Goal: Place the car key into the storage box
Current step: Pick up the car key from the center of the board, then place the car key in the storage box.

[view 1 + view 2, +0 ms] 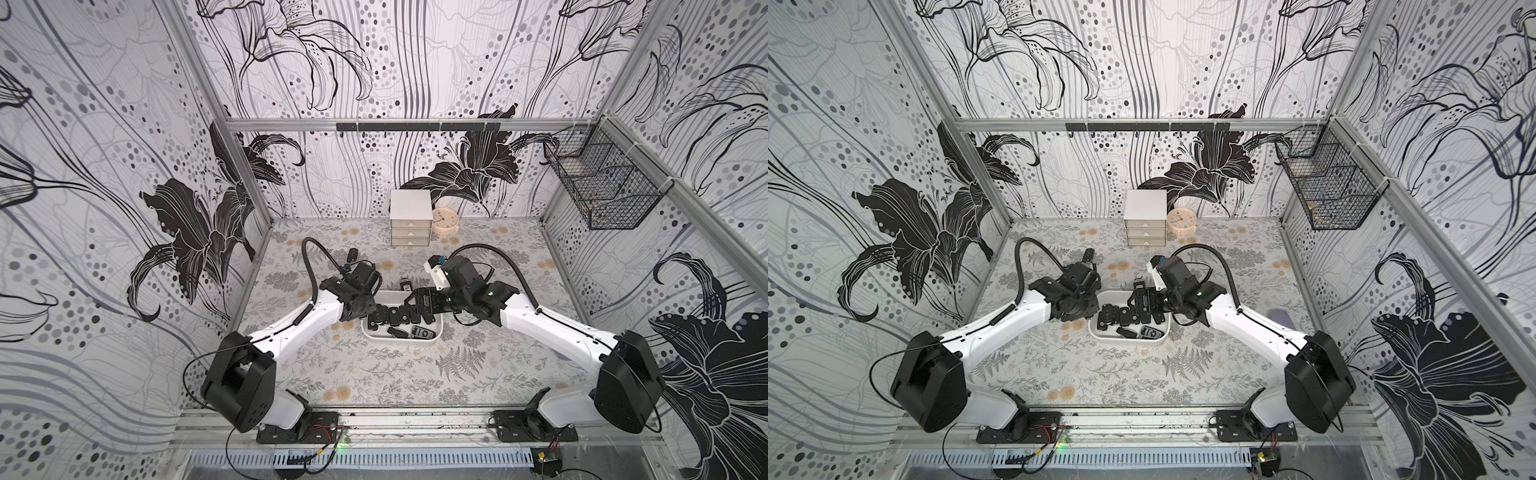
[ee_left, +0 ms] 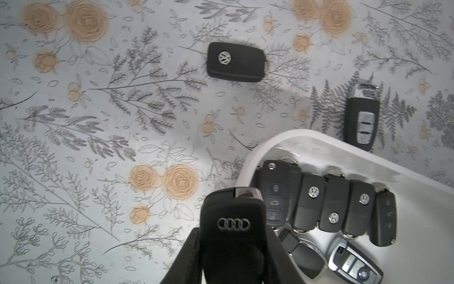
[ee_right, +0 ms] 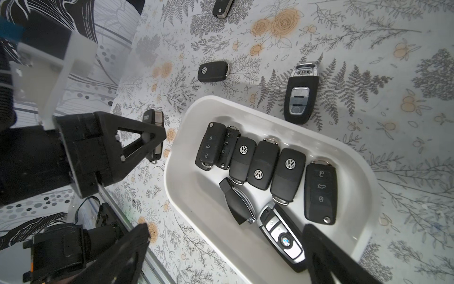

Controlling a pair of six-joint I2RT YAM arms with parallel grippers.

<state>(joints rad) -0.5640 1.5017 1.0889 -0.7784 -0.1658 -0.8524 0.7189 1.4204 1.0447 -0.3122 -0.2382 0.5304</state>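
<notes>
The storage box sits about mid-surface. Inside it a row of six fobs lies abreast from left wall to right wall, and two further fobs lie between that row and the front wall. Just outside the box's left wall is the car key, clamped in the left hand. The right hand hangs over the box. A loose fob lies just behind the box, and a second loose fob lies further back and leftward. At the back edge stands a small cabinet, with a clock just to its right.
</notes>
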